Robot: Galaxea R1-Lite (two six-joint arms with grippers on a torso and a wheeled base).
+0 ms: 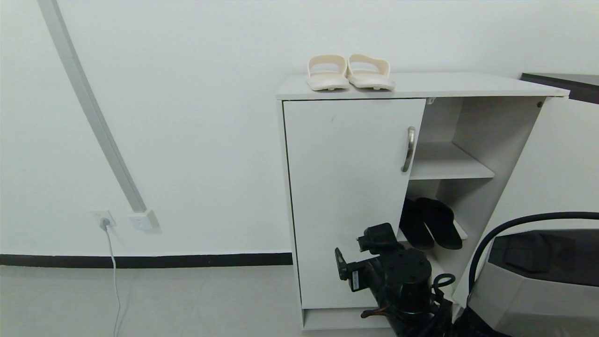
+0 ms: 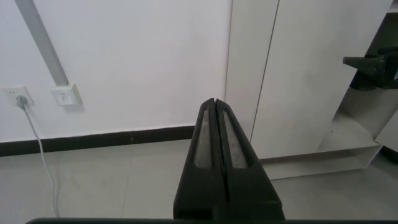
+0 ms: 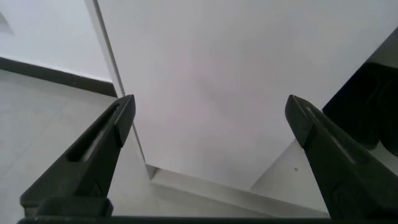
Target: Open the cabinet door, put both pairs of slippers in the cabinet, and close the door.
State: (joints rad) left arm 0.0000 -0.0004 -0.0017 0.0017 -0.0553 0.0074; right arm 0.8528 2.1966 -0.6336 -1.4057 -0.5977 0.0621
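fetch the cream pair next

look to the cabinet top (image 1: 468, 84) for the cream slippers (image 1: 350, 72), side by side; count the black slippers (image 1: 430, 222) as in, on the lower shelf past the open right door (image 1: 561, 164). start from a right gripper (image 3: 211, 106) spread wide and empty, low before the closed left door (image 1: 346, 196); leave the left gripper (image 2: 214, 106) pinched together on nothing, well apart from the cabinet. probably best: raise high, close across both straps, keep clear of the handle (image 1: 409, 150). take the cream pair's place from the head view; take the door's bottom edge, close up, from the right wrist view.
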